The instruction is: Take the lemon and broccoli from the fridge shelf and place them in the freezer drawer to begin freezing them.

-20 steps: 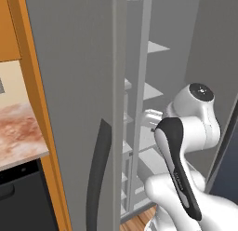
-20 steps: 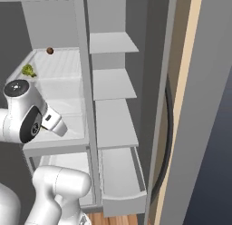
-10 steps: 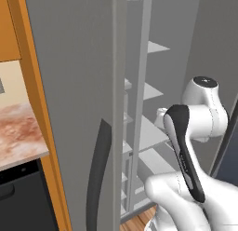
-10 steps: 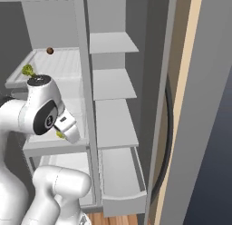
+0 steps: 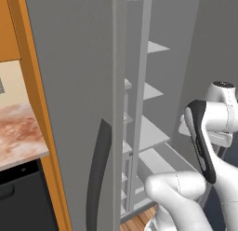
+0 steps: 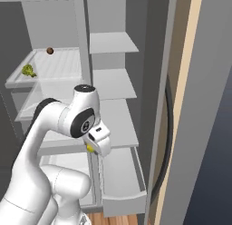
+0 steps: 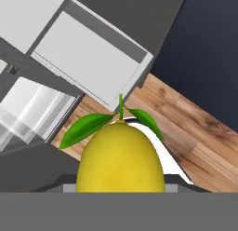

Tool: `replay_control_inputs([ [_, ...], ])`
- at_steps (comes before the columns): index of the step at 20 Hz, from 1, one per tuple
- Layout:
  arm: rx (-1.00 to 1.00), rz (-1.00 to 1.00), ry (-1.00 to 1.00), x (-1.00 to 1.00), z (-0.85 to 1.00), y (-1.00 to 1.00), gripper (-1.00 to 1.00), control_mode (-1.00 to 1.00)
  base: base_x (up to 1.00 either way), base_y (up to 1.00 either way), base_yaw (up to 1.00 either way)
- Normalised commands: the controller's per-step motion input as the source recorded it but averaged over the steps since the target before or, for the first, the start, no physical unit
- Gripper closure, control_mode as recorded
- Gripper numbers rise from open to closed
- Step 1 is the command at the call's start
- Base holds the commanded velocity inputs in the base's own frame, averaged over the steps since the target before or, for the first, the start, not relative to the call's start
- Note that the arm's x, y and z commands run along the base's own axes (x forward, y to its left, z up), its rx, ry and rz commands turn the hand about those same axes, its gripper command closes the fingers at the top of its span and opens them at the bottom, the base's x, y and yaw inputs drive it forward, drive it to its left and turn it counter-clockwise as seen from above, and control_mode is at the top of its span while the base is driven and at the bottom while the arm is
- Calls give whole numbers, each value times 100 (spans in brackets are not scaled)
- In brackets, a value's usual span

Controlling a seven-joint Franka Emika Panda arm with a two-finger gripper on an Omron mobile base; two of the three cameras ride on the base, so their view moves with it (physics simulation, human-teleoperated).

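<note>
Hand view | lemon (image 7: 120,158) gripped | leafy stem end toward freezer drawer (image 7: 88,60)

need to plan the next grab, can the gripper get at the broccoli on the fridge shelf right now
Probably not yet. The gripper is shut on the lemon, so its jaws are full. The broccoli sits in the open near the front edge of the upper fridge shelf, nothing visibly blocking it.

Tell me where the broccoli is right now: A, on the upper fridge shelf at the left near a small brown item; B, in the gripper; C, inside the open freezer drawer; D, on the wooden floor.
A: the broccoli sits on the fridge shelf near the small brown item, while the gripper holds the lemon.
</note>
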Motion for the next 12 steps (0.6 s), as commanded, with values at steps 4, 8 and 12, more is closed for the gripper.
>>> replay_control_inputs([
  [4,0,-9,13,0,-76,-26,100,-100,0,0,0],
  [8,0,-11,4,9,-80,-4,100,-100,0,0,0],
  [12,0,-7,0,29,-54,-14,100,-100,0,0,0],
])
